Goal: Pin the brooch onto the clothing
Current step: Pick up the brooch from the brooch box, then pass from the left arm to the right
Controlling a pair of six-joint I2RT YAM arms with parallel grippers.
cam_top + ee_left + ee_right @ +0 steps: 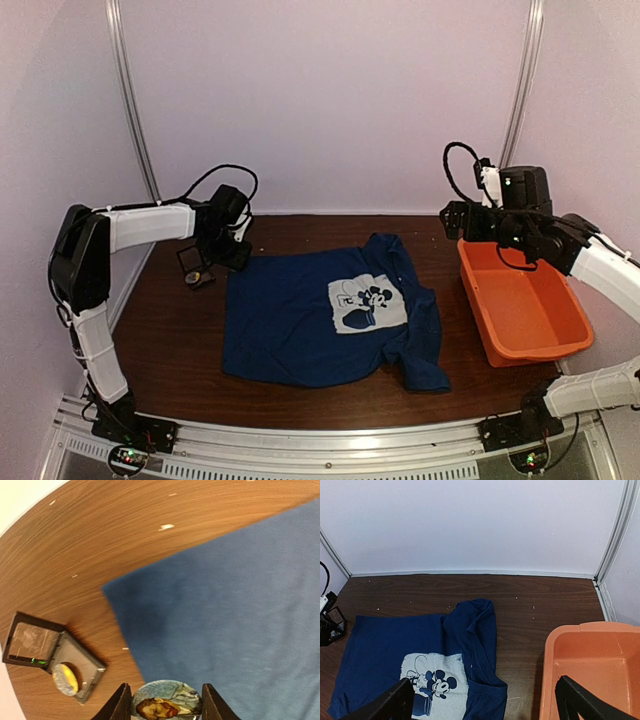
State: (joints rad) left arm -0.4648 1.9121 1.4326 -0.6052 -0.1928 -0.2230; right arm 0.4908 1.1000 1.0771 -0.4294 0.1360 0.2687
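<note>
The brown wooden table (170, 350) carries the clothing (290, 320), a navy T-shirt spread flat at its middle with the white cartoon-mouse print facing up and one sleeve rumpled toward the right. To the right of the shirt stands an orange tub (560, 335), apart from the cloth. The right gripper (484, 692) hangs over the tub's far-left corner; its fingers (390, 707) stand as wide apart as they go, with nothing between them and touching nothing. The left gripper (165, 692) is at the shirt's far-left corner, its fingers (119, 707) about halfway closed and clamped on either edge of the brooch (167, 706). The brooch is a small round badge with a painted bearded face on bluish-grey swirls, held face toward the wrist camera above the line where the shirt's edge meets the wood; whether it touches the cloth I cannot tell. Just left of the shirt corner lies a small black hinged box (50, 655), open on the table, with a second round yellowish badge (65, 678) resting at its edge.
</note>
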